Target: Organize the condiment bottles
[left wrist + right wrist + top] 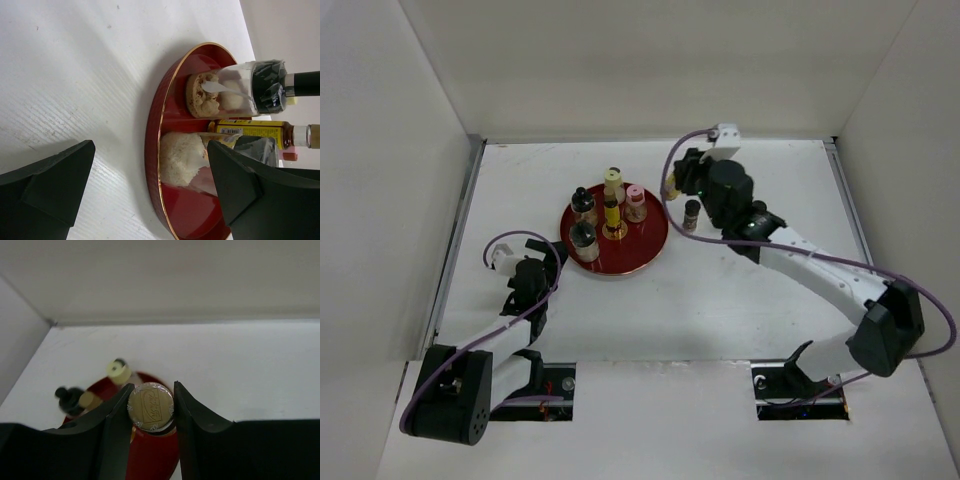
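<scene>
Nearest the arm bases, the left gripper sits at the near left side of the red tray. Its jaws stand wide apart and hold nothing, and the tray rim shows between them. In the left wrist view one jaw overlaps the white-powder jar; whether they touch cannot be told.

The condiment bottles are located as follows.

Five stand upright on the tray:
- The white-powder jar occupies the near left part.
- The black-capped jar, with tan contents, stands directly beyond it.
- The slim yellow bottle stands at about the tray centre.
- The pink-capped bottle stands beyond the centre, to the right.
- The cream-capped bottle stands at the far rim.

At least two small dark bottles stand upright off the tray, on the worktop. One is just beside the tray's right edge and close to the right arm.

Farthest out, the right gripper is positioned at the far right edge of the tray. Its jaws are drawn in narrow and clamp the gold-capped bottle from both sides just below the cap. The bottle is upright, and the red tray surface shows beneath it in the right wrist view. Whether its base rests on anything cannot be told.
</scene>
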{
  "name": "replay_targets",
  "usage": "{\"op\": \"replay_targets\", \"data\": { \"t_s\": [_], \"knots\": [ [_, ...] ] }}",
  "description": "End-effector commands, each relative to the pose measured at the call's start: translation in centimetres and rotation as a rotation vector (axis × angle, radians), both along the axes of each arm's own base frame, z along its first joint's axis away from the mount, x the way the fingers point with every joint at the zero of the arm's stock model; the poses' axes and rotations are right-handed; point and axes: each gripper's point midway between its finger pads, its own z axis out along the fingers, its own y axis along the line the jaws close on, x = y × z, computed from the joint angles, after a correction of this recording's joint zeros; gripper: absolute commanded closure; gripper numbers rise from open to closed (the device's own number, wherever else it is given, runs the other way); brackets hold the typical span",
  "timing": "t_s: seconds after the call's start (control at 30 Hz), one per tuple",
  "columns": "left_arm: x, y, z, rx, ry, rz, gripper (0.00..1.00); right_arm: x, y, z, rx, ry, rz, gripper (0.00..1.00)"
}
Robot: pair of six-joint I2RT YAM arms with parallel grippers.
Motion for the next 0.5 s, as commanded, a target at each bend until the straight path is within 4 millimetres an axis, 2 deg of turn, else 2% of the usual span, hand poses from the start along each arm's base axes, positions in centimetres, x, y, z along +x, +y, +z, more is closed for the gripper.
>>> {"op": "replay_targets", "data": {
  "t_s": [0.0,0.1,0.27,0.37,0.47],
  "knots": [
    [0.5,0.1,1.3,-0.015,-0.056,0.013,0.0,-1.1,6.1,-1.4,0.053,-0.002,0.124,0.83],
    [0.5,0.2,1.6,-0.009,-0.063,0.013,0.0,-2.2,10.3,-2.6,0.048,0.022,0.198,0.83],
    [0.5,0.2,1.7,-0.009,-0.067,0.011,0.0,-3.4,15.6,-5.2,0.001,0.059,0.279,0.83],
    [0.4,0.0,1.4,-0.012,-0.06,0.003,0.0,-3.3,17.6,-7.0,-0.028,0.082,0.295,0.83],
    [0.5,-0.1,1.6,-0.01,-0.065,0.001,0.0,-3.1,18.6,-8.7,-0.072,0.091,0.281,0.83]
  ]
}}
